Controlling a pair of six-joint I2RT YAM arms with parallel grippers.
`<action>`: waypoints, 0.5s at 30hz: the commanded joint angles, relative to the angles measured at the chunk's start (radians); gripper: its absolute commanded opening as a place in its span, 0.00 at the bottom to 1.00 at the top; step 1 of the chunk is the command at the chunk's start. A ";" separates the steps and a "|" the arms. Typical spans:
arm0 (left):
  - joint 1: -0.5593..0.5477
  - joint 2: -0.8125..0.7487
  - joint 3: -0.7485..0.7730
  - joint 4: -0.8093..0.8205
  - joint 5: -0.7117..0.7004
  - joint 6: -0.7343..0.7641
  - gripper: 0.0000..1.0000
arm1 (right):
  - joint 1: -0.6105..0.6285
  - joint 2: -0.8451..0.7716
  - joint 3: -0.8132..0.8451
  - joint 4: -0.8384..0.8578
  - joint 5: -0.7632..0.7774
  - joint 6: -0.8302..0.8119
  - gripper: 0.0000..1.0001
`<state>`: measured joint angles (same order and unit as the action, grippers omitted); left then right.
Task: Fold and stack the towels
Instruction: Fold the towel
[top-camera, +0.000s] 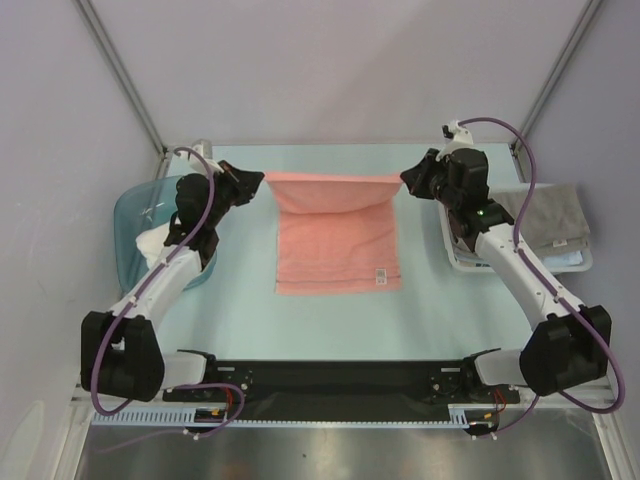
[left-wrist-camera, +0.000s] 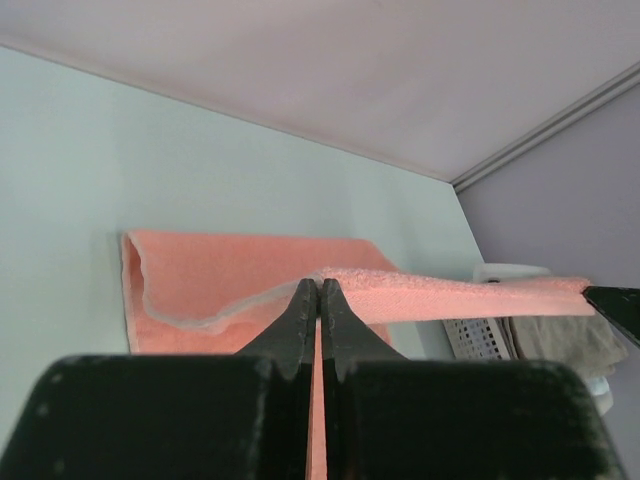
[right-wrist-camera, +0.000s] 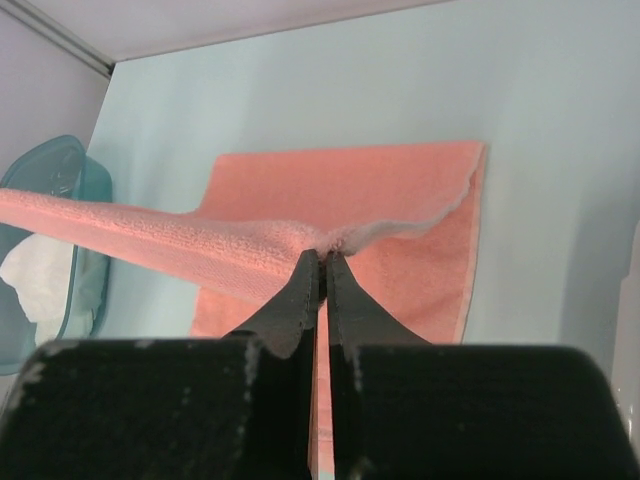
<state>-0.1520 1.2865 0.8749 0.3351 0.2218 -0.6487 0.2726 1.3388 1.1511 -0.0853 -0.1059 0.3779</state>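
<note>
A salmon-pink towel (top-camera: 337, 245) lies in the middle of the table, its far edge lifted and stretched between both grippers. My left gripper (top-camera: 252, 186) is shut on the edge's left corner, and the left wrist view shows the tips (left-wrist-camera: 320, 286) pinching the pink hem (left-wrist-camera: 450, 295). My right gripper (top-camera: 410, 181) is shut on the right corner, its tips (right-wrist-camera: 325, 256) clamping the pink towel (right-wrist-camera: 400, 200). A white towel (top-camera: 150, 241) sits in the tub on the left. On the right a grey towel (top-camera: 552, 214) lies over a light blue one (top-camera: 572, 259).
A translucent blue tub (top-camera: 127, 222) stands at the left edge beside my left arm. A white lattice basket (top-camera: 458, 252) sits at the right under my right arm, also visible as the basket (left-wrist-camera: 480, 338) in the left wrist view. Frame posts rise at both back corners.
</note>
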 joint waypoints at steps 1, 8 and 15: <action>0.039 -0.064 -0.040 0.065 -0.088 0.000 0.00 | -0.003 -0.062 -0.028 0.015 0.101 -0.014 0.00; 0.037 -0.118 -0.108 0.032 -0.076 -0.014 0.00 | 0.017 -0.119 -0.106 -0.019 0.103 0.004 0.00; 0.028 -0.170 -0.165 0.010 -0.061 -0.028 0.00 | 0.027 -0.165 -0.148 -0.056 0.097 0.003 0.00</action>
<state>-0.1520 1.1610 0.7246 0.3271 0.2272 -0.6811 0.3122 1.2274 1.0130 -0.1120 -0.0879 0.3962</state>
